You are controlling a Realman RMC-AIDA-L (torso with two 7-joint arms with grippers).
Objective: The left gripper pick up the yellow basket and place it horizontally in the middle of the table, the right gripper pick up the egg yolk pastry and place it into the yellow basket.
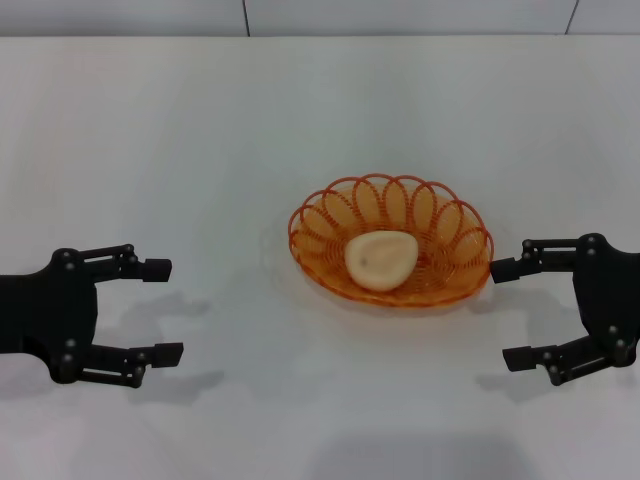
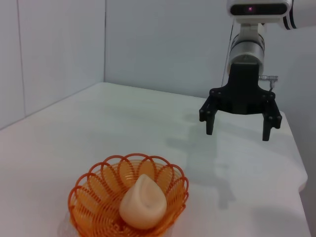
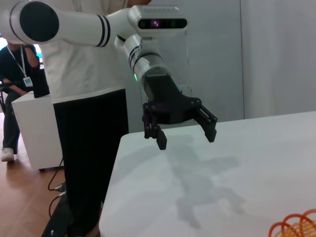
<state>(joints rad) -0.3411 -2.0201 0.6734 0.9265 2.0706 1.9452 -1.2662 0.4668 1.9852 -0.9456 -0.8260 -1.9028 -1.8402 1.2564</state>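
The orange basket (image 1: 400,186) lies lengthwise across the middle of the table (image 1: 200,150), and the egg yolk pastry (image 1: 380,260) rests inside it. In the left wrist view the pastry (image 2: 142,203) sits tilted in the basket (image 2: 98,171). My left gripper (image 1: 168,310) hovers open at the table's left side, well away from the basket and holding nothing. My right gripper (image 1: 503,314) is open just to the right of the basket's rim, also with nothing in it. The left wrist view shows the right gripper (image 2: 238,133) above the table, and the right wrist view shows the left gripper (image 3: 186,140) the same way.
White wall panels border the table's far side (image 1: 300,20). Beyond the table's left edge (image 3: 116,177) there is wooden floor, a white stand (image 3: 29,128) and a person (image 3: 19,64).
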